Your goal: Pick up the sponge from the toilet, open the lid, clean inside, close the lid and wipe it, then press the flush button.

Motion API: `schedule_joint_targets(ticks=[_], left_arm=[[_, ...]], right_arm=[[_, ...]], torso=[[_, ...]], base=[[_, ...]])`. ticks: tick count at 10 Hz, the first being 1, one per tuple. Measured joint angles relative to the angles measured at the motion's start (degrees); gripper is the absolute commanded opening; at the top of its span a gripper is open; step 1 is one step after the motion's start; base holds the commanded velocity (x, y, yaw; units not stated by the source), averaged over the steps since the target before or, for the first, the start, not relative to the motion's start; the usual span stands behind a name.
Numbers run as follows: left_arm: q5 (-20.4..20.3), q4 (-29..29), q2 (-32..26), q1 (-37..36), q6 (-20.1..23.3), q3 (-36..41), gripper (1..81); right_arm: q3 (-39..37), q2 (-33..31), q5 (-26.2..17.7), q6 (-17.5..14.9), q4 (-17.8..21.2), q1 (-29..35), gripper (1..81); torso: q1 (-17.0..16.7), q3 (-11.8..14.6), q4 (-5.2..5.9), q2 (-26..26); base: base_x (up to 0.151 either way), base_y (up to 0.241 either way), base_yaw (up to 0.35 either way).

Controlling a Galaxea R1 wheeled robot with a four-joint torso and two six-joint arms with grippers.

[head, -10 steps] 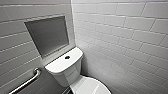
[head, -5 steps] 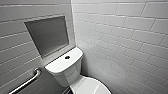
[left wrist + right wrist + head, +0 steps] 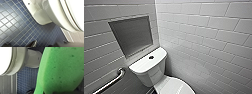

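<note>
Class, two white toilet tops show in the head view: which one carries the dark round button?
The tank top, flat and rounded-rectangular: the button sits on it. The oval lid in front is plain.

Cropped, close against the right wrist: sponge (image 3: 62,69), outline never whole. Beyond it, toilet (image 3: 32,59), clipped and washed out. Nearest the left wrist, dark shapes (image 3: 58,45), too smeared to identify. Lid (image 3: 174,86) and grab bar (image 3: 111,81), cut by the frame's edge.

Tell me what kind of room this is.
A bathroom, probably an accessible toilet stall. There's a white toilet in the corner, a metal grab bar on the wall beside it, white wall tiles, and a floor of small blue tiles.
</note>
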Motion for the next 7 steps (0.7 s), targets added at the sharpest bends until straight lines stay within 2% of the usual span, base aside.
schedule_joint_targets(ticks=[3,5,7], left_arm=[[5.38,-2.24,5.57,-3.75,0.0,-3.67,81.1],[7.05,-2.45,9.81,-3.84,0.02,-7.51,81.1],[8.16,-2.57,11.61,-3.83,0.02,-8.22,81.1]], right_arm=[[-4.96,3.91,2.08,-0.02,-0.28,-1.16,1.0],[-7.27,6.3,1.79,-0.02,-0.57,-2.12,1.0],[-8.02,7.79,1.84,-0.02,-0.91,-1.93,1.0]], torso=[[0.02,0.0,0.0,0.0],[0.02,0.0,0.0,0.0],[0.02,0.0,0.0,0.0]], base=[[0.0,0.0,0.0],[0.0,0.0,0.0],[0.0,0.0,0.0]])
